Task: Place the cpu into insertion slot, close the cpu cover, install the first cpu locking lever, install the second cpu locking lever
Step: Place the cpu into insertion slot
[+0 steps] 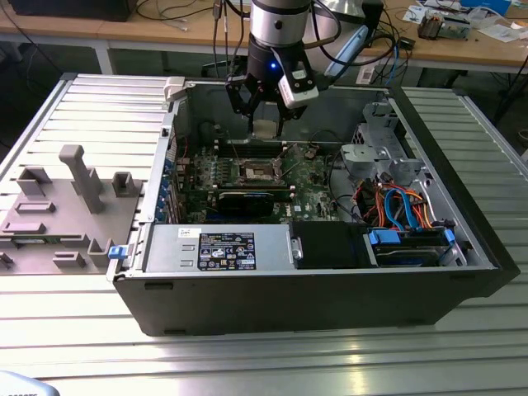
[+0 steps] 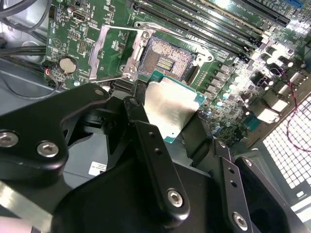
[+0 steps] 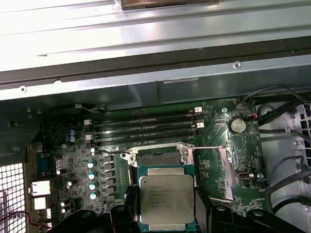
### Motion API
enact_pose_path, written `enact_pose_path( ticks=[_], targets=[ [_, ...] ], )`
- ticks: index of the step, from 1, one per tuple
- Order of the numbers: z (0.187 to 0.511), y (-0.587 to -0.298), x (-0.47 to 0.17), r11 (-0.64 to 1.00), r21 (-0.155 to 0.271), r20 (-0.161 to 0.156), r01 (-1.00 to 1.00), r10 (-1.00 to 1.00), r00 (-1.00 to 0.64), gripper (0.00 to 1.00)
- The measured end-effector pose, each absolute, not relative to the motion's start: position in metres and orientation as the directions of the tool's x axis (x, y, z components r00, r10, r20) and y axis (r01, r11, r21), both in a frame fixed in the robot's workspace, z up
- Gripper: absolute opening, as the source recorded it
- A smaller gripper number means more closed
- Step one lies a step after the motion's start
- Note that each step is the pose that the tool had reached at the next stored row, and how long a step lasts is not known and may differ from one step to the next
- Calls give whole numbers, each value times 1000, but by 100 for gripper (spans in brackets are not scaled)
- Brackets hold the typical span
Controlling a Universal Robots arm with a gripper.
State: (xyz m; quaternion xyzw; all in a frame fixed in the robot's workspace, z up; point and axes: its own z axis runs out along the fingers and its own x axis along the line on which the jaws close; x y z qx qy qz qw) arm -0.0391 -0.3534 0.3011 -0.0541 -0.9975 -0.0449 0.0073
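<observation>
silver cpu (image 3: pixel 166 199), metal face up, is pinched between my gripper's (image 3: pixel 166 213) jaws above the insertion slot (image 3: pixel 158 158); the second wrist view shows the cpu cover (image 2: pixel 111 53) flipped open.

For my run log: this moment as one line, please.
gripper: shut on cpu | cpu: not yet in insertion slot | cpu cover: open

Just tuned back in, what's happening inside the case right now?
The arm's end effector is shut on the cpu, holding it above the motherboard inside the open computer case. The insertion slot lies bare close by, and the cpu cover is flipped open beside it. The cpu is not yet seated.
</observation>
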Motion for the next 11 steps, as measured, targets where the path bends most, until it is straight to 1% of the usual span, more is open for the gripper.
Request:
enact_pose_path(
  ticks=[11],
  targets=[
    [301,-353,-39,988,89,19,126,125,-992,55]
  ],
)
